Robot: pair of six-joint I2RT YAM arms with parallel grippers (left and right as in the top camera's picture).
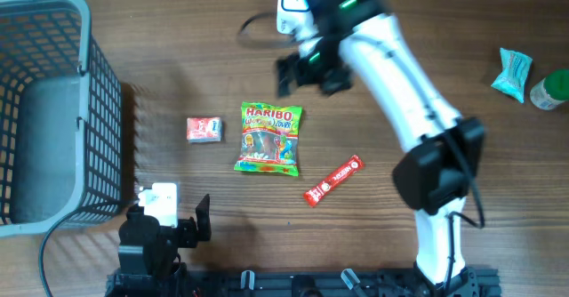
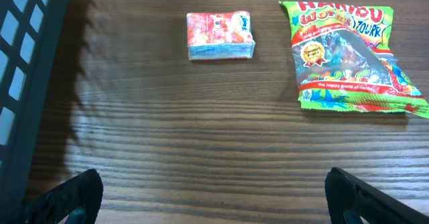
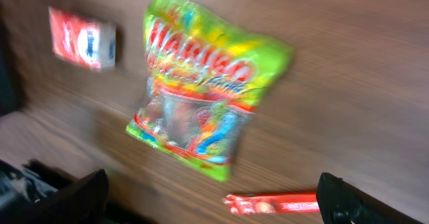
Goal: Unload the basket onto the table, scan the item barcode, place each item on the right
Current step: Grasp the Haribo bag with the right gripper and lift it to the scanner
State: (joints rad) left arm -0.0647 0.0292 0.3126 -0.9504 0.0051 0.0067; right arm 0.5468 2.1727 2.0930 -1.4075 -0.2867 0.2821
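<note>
The right gripper [image 3: 211, 190] is released: its two fingers stand wide apart and nothing is between them. Ahead of it and lower, on the table and not touching it, lies the bag [image 3: 201, 110] of sweets, flat with the printed face up. No barcode shows on this face, so it is probably on the underside. The bag looks light and soft, of thin glossy film that may slide between the fingers, and the sweets inside can shift when it is lifted. A good place to hold is probably a sealed edge, where the film is flat and empty; a pinch on the filled middle could slip or squash the sweets. Because the bag lies flat, a finger must get under that edge first. Beyond the bag's one side is a small red packet [image 3: 82, 39], and just beside its lower corner a red stick [image 3: 271, 202]. The left gripper [image 2: 214, 197] is also released and empty, well apart from the bag.
</note>
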